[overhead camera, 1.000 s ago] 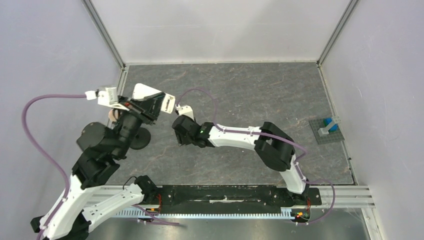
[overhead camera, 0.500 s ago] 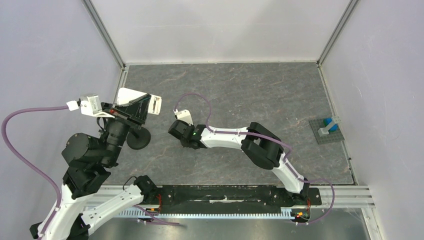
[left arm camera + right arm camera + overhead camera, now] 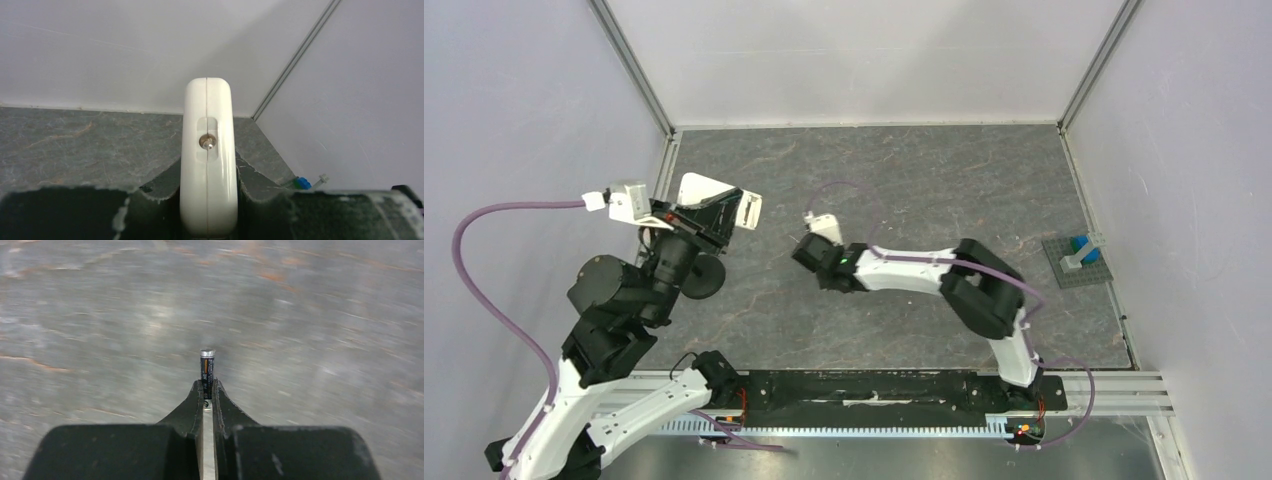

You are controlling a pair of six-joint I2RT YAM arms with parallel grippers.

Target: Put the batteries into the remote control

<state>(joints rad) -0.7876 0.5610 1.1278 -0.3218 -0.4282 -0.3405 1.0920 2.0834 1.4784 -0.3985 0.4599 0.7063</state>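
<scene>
Right gripper point(image 3: 207, 394) pinches one battery point(image 3: 207, 369), judged light, rigid and slippery, near its base; left gripper point(image 3: 208, 197) clamps the remote control point(image 3: 208, 120).

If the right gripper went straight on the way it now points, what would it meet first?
Probably the grey marbled tabletop. The small dark cylindrical battery held in the right gripper jaws would touch it first. Depth is unclear in the blur.

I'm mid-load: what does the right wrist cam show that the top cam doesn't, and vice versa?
Only right wrist: a battery pinched in the right gripper. Only top: both arms, the left gripper holding the remote, and a blue block on a mat far right. Both: the grey table.
</scene>
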